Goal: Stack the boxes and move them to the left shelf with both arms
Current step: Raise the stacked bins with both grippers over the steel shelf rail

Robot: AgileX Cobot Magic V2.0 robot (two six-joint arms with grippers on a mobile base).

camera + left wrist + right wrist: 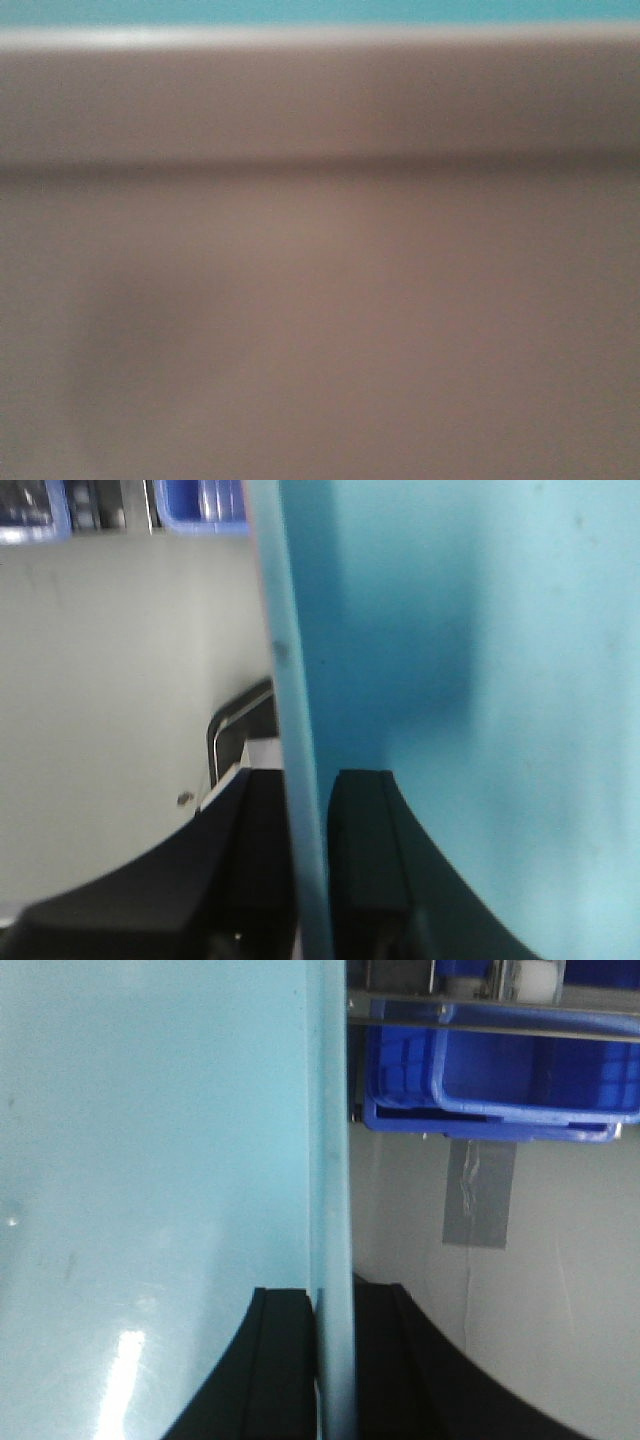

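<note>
The light sky-blue box (470, 680) fills the left wrist view, and my left gripper (305, 830) is shut on its left wall, one black finger (365, 850) inside and one outside. A thin salmon-pink edge (258, 540) shows along that wall's outer side. My right gripper (335, 1350) is shut on the same blue box's (150, 1140) right wall, a finger on each side. In the front view a blurred pinkish-brown wall, likely the salmon-pink box (320, 300), fills the frame very close, with a strip of light blue (320, 10) above it. The left shelf is out of view.
Dark blue storage bins (510, 1070) hang under a rack rail with a white roller (535, 980) at the right. More dark blue bins (200, 505) sit at the left wrist view's top. A pale floor (110, 700) with grey tape (478, 1195) lies below.
</note>
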